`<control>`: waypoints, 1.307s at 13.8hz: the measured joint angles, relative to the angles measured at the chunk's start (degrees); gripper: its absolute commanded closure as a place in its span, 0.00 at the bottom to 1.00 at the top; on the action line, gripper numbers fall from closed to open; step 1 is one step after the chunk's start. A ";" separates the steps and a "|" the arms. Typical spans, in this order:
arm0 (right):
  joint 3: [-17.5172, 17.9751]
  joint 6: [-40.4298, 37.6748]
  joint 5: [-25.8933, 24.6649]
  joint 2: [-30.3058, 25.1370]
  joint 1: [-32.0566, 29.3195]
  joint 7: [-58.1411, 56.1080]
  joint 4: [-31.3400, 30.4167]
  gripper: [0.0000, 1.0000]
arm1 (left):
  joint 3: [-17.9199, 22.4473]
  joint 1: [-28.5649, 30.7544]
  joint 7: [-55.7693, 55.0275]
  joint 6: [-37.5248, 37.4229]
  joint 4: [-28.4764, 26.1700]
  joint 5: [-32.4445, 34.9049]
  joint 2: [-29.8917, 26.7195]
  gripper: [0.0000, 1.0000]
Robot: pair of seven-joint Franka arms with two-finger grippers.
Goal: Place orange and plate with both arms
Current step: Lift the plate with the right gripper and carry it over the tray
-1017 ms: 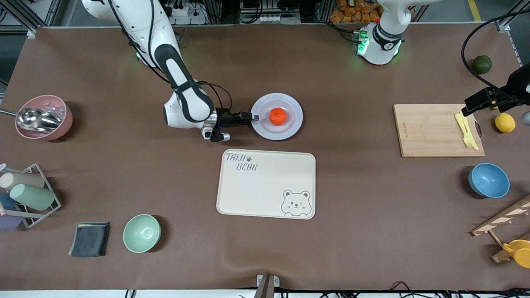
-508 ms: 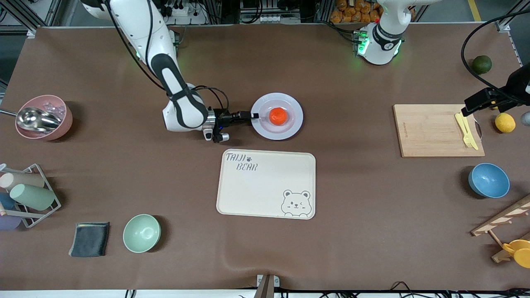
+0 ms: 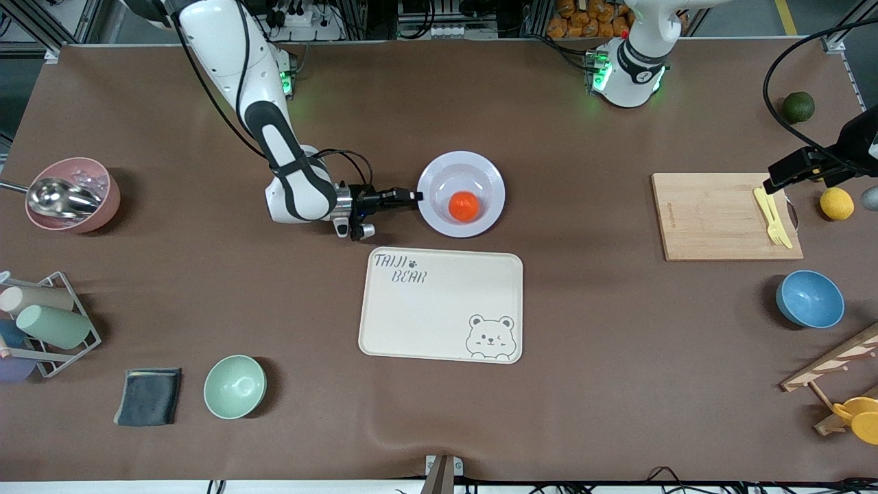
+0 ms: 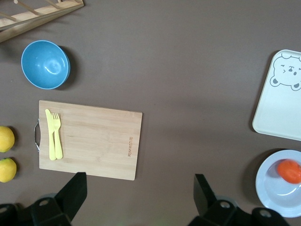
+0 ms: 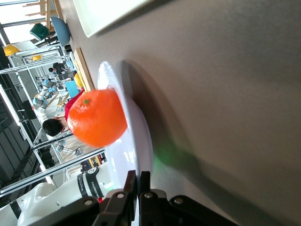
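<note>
The pale lavender plate point(image 3: 439, 171) is at the table's middle, just farther from the front camera than the cream tray. My right gripper point(image 3: 416, 196) is shut on the plate's rim point(image 5: 136, 141) at the right arm's end and holds that edge raised, so the plate is tilted. The orange point(image 3: 464, 205) lies in the plate's sunken centre, toward its nearer side; it also shows in the right wrist view point(image 5: 96, 117). My left gripper point(image 3: 782, 175) waits open and empty, high over the cutting board's end. Its wrist view point(image 4: 139, 190) shows the plate point(image 4: 277, 197) and orange point(image 4: 289, 170) at the edge.
The cream bear-print tray point(image 3: 439, 305) lies nearer the front camera than the plate. A wooden cutting board point(image 3: 713, 219) with yellow cutlery point(image 3: 772, 216), lemons point(image 3: 837, 203), a dark green fruit point(image 3: 798, 106) and a blue bowl point(image 3: 809, 299) are at the left arm's end. A green bowl point(image 3: 234, 386) and pink bowl point(image 3: 75, 195) are at the right arm's end.
The right gripper has closed on the plate's rim. The orange has rolled toward the plate's nearer side. The left arm has not moved.
</note>
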 measured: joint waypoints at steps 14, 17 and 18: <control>-0.06 -5.79 0.09 -0.55 -0.91 -0.27 4.01 1.00 | -0.02 -0.11 0.00 0.02 0.00 0.00 0.00 0.00; -0.08 -7.06 0.14 -1.18 -1.82 -0.27 4.28 1.00 | -0.02 -0.13 0.00 0.02 0.00 0.00 0.00 0.00; -0.10 -7.66 0.15 -1.21 -2.35 -0.27 4.58 1.00 | -0.02 -0.14 0.00 0.03 0.00 0.00 0.00 0.00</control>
